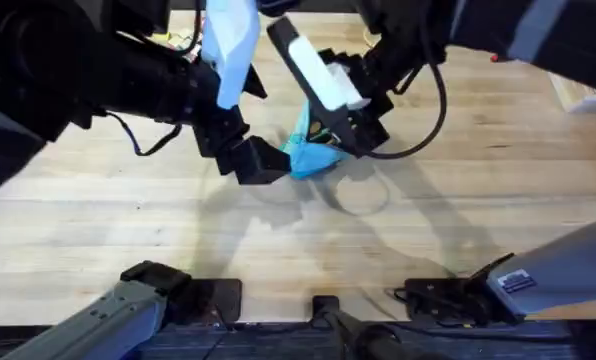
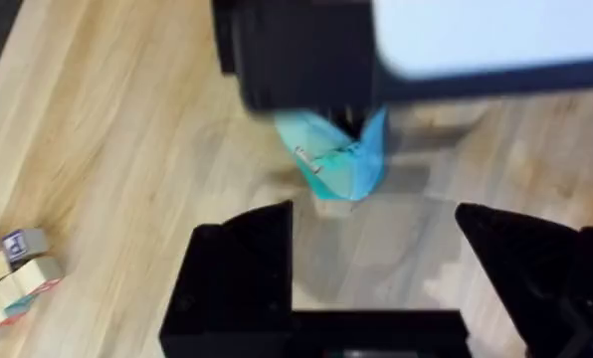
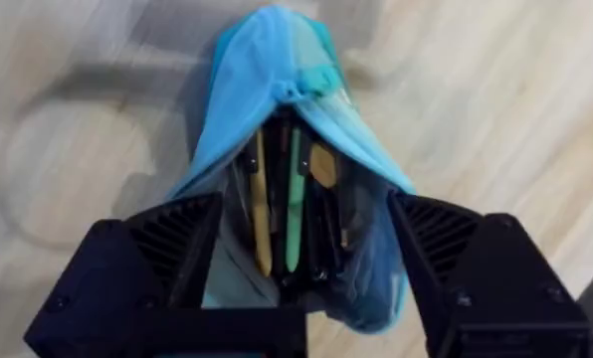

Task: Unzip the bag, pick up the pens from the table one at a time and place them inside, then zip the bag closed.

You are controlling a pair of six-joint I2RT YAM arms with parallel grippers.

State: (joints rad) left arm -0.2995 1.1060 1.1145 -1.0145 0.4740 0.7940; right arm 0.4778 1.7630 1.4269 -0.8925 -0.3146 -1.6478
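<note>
Soft pouch, pens aboard

Our right gripper (image 3: 296,283) grasps the limp bag (image 1: 313,155); left gripper (image 2: 376,264) released. We'd pinch its teal pull (image 3: 319,78).

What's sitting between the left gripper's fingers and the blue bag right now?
Bare table, in the left wrist view: the left gripper is open, with the bag just beyond its fingertips.

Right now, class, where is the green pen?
The green pen sits inside the open bag, mid-table in the overhead view, between the right gripper's fingers.
</note>
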